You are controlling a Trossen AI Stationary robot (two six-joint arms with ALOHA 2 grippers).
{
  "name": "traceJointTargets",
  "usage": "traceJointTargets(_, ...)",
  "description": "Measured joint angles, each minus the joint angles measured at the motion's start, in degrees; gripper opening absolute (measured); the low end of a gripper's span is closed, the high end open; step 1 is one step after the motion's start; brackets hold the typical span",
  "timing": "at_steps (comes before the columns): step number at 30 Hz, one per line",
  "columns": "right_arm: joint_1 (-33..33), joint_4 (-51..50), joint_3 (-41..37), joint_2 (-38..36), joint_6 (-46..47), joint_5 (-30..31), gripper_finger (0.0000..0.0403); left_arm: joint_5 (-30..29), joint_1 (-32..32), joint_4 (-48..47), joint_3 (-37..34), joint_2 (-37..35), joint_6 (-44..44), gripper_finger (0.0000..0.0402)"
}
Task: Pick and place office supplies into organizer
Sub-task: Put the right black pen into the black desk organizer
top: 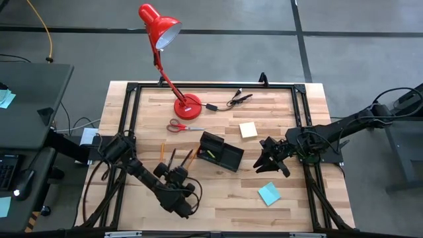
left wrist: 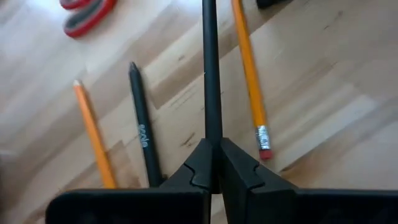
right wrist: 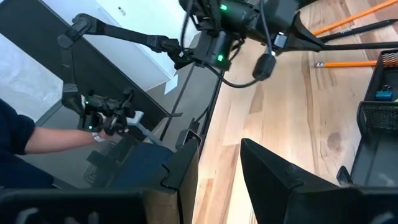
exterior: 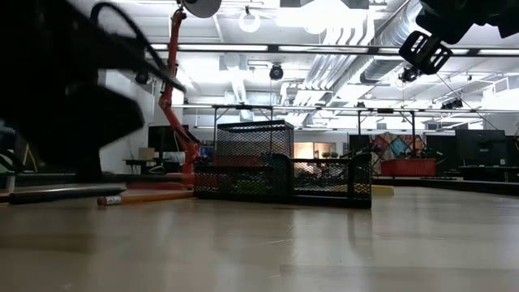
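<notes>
Clenched on a dark pen (left wrist: 211, 68), the left hand (left wrist: 212, 163) sits low over the tabletop (top: 218, 198), between a second pen (left wrist: 143, 127) and an eraser-tipped pencil (left wrist: 250, 71). That second pen carries pale lettering, too blurred to read. Rightward stands the organizer (top: 221, 151); tipping the long pen could clip its mesh wall. Farther right, the right hand (top: 272, 158) hovers released, near the yellow pad (top: 248, 129) and teal pad (top: 269, 194).
</notes>
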Motion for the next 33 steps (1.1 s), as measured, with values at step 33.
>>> traceJointTargets(33,0.84,1.77,0.02,-0.13,3.98,-4.68,0.0116,3.98,9.34,-15.38,30.96,-2.99,36.1,0.0)
